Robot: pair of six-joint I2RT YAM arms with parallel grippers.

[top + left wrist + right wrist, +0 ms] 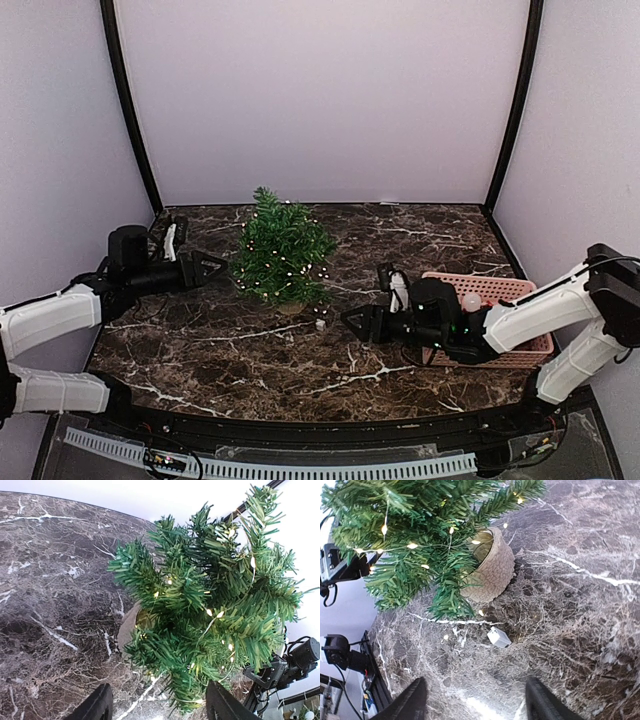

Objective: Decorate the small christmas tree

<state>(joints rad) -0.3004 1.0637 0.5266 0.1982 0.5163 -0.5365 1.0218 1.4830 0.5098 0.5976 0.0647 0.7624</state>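
Centre-back on the marble bench: small christmas tree, upright in a tan pot, with a lit string of lights through its branches. Beside the pot, lying on the bench: small white box. Just left of the tree: left gripper, fingers spread wide, holding nothing. Near the tree's right front: right gripper, fingers wide apart, empty. Right edge, behind the right arm: pink basket.
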